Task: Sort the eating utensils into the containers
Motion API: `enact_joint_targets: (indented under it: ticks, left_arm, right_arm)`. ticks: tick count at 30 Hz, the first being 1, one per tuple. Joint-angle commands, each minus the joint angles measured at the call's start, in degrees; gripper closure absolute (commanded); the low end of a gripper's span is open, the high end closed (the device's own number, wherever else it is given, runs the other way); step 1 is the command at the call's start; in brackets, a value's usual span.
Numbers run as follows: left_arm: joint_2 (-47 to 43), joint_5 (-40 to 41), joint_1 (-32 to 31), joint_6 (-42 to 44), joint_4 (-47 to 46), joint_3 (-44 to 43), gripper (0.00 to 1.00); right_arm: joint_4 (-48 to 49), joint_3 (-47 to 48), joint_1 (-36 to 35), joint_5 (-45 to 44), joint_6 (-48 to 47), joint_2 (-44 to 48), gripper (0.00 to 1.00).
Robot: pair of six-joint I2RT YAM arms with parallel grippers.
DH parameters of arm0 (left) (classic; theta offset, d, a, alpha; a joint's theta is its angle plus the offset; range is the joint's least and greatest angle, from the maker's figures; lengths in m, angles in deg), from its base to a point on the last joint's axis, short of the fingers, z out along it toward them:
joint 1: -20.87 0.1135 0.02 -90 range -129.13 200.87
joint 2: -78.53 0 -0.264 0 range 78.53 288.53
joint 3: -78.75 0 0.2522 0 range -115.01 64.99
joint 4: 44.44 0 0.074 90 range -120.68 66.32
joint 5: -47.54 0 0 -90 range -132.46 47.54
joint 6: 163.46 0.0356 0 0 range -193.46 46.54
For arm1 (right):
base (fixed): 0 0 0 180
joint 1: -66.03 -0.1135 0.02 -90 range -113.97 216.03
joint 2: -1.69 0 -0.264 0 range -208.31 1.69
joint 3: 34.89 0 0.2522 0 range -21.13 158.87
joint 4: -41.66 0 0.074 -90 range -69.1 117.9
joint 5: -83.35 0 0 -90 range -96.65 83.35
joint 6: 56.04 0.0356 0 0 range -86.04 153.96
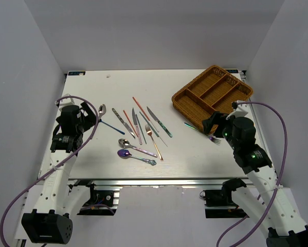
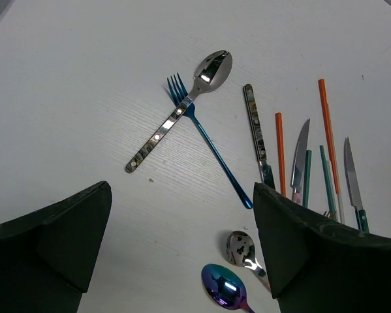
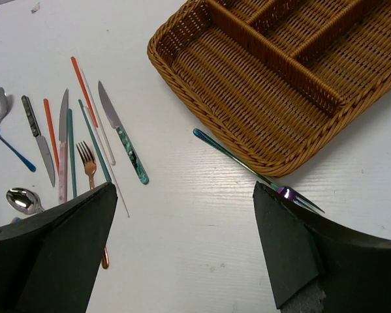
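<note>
The utensils lie loose mid-table: a silver spoon [image 1: 102, 109] crossing a blue fork [image 1: 111, 127], knives, red and green chopsticks [image 1: 141, 108], a copper fork [image 1: 152, 136], a second silver spoon [image 1: 124, 142] and a purple spoon [image 1: 125, 153]. The wicker tray [image 1: 195, 103] stands far right with bare compartments. An iridescent fork [image 3: 247, 166] lies on the table touching the tray's [image 3: 247, 91] near rim. My left gripper [image 1: 91, 116] is open and empty near the silver spoon [image 2: 211, 68]. My right gripper [image 1: 211, 123] is open and empty above the iridescent fork [image 1: 195, 127].
In the left wrist view the left gripper [image 2: 182, 241] hovers over bare table with the purple spoon [image 2: 222, 287] at its right finger. In the right wrist view the right gripper [image 3: 185, 241] is over bare table between the utensil cluster and the tray.
</note>
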Motion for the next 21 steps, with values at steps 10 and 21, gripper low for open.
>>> enact_joint_targets:
  ticks: [10,21]
  left_arm:
    - [-1.48,-0.08,-0.22,-0.04,-0.96,0.26,0.02]
    - [-2.09,0.97,-0.22,-0.13,-0.78,0.52,0.02]
  right_arm:
    - [15.66,-7.42,0.17,12.44,-0.87,4.81,0.11]
    - [3.55,18.21,-9.91,8.17,-12.19,-44.82,0.13]
